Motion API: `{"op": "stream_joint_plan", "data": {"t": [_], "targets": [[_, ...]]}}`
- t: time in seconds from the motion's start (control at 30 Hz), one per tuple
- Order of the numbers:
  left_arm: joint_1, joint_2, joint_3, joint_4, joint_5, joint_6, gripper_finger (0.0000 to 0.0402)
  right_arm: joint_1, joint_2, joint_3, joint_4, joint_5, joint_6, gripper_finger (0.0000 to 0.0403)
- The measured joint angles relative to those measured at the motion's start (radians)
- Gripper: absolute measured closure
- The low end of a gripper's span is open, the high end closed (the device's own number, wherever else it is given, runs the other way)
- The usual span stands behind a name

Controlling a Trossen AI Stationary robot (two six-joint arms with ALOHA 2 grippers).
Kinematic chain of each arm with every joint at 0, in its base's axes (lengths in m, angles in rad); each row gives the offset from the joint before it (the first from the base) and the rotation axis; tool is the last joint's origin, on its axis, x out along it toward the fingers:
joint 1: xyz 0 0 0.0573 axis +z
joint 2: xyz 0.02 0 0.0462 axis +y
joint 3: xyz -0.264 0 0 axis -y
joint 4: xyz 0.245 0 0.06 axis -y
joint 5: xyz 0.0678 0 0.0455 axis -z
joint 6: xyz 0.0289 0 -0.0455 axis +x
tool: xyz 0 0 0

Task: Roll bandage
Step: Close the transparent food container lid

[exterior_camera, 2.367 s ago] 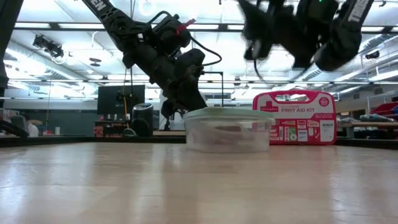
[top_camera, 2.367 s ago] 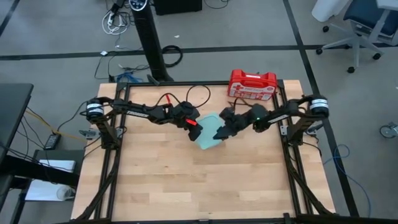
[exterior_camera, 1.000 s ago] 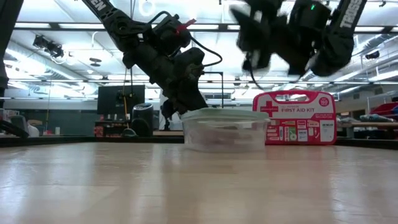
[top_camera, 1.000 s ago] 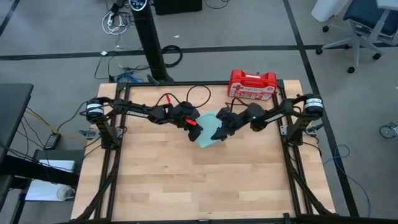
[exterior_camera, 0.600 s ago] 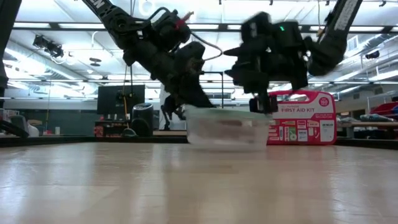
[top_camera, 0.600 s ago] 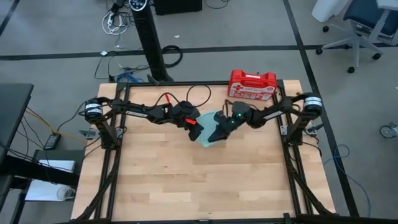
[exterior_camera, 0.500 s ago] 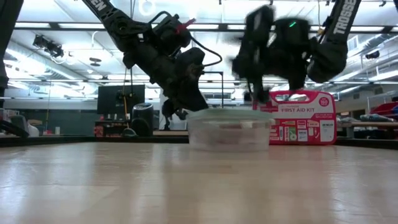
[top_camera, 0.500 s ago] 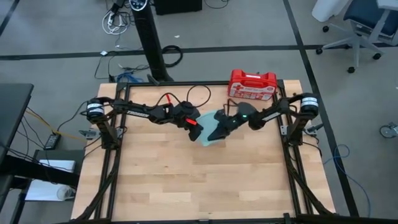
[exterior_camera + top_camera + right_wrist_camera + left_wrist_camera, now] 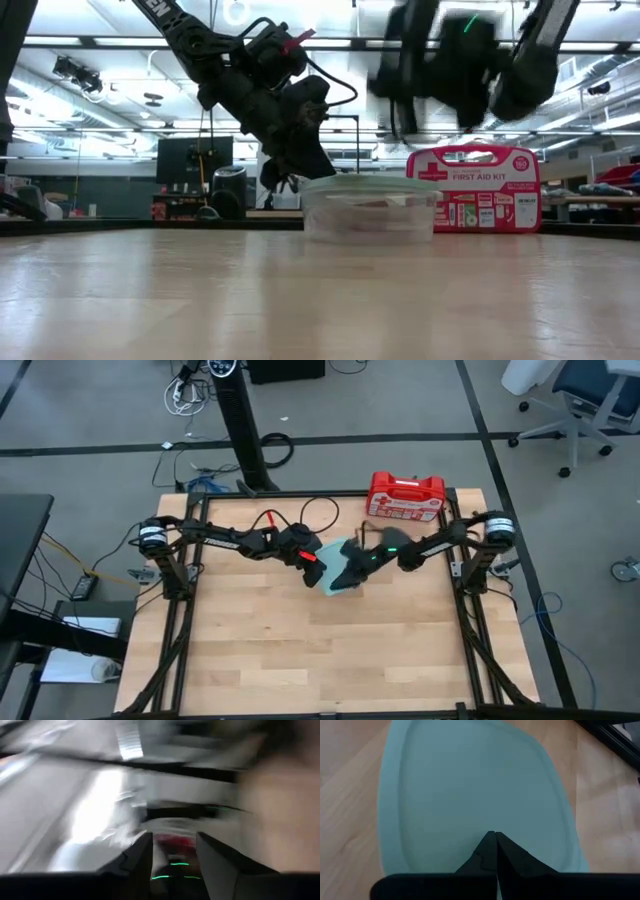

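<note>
- The wooden table [image 9: 300, 650] fills the middle of the high view, with 2 dark arms reaching in from 9 o'clock and 3 o'clock and meeting near its centre.
- The red first-aid case [image 9: 405, 495] stands at the table's far edge, toward 1 o'clock from the centre; in the low view [image 9: 473, 188] it sits behind the container.
- A clear container with a pale teal lid [image 9: 334, 568] rests at the table's centre, lid on [image 9: 368, 208].
- The left gripper [image 9: 311, 561] sits at the container's 9 o'clock edge, its fingers [image 9: 491, 855] clenched together with nothing between them, tips right over the lid [image 9: 470, 785].
- The right gripper [image 9: 350, 575] hangs above the container's 3 o'clock side, raised clear of the lid in the low view [image 9: 405, 110]; its jaws stand parted, and whether they hold anything cannot be told.
- The bandage: only a faint reddish shape shows through the container wall, too unclear to name.
</note>
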Motion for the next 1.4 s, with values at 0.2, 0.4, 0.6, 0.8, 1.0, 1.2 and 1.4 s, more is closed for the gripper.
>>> {"op": "stream_joint_plan", "data": {"t": [0.2, 0.4, 0.6, 0.8, 1.0, 1.2, 1.4], "targets": [[0.000, -0.002, 0.001, 0.005, 0.010, 0.002, 0.0401, -0.059, 0.183, -0.042, 0.109, -0.056, 0.026, 0.0254], [-0.001, -0.001, 0.001, -0.011, 0.006, 0.003, 0.0401, -0.020, 0.131, 0.011, 0.155, -0.061, 0.090, 0.0254], [0.000, -0.001, 0.001, -0.011, 0.008, 0.004, 0.0401, -0.044, 0.080, 0.031, 0.161, -0.074, 0.092, 0.0254], [-0.004, -0.001, 0.001, -0.014, 0.011, 0.005, 0.0401, -0.145, 0.030, 0.031, 0.161, -0.109, 0.132, 0.0254], [-0.005, -0.001, 0.001, -0.012, 0.012, 0.005, 0.0401, -0.239, 0.020, 0.032, 0.137, -0.151, 0.149, 0.0254], [-0.006, -0.002, 0.001, -0.009, 0.014, 0.007, 0.0401, -0.337, 0.190, 0.024, -0.105, -0.304, -0.029, 0.0254], [-0.007, -0.001, 0.001, -0.008, 0.008, 0.007, 0.0401, -0.313, 0.149, 0.057, 0.153, -0.277, 0.165, 0.0254]]}}
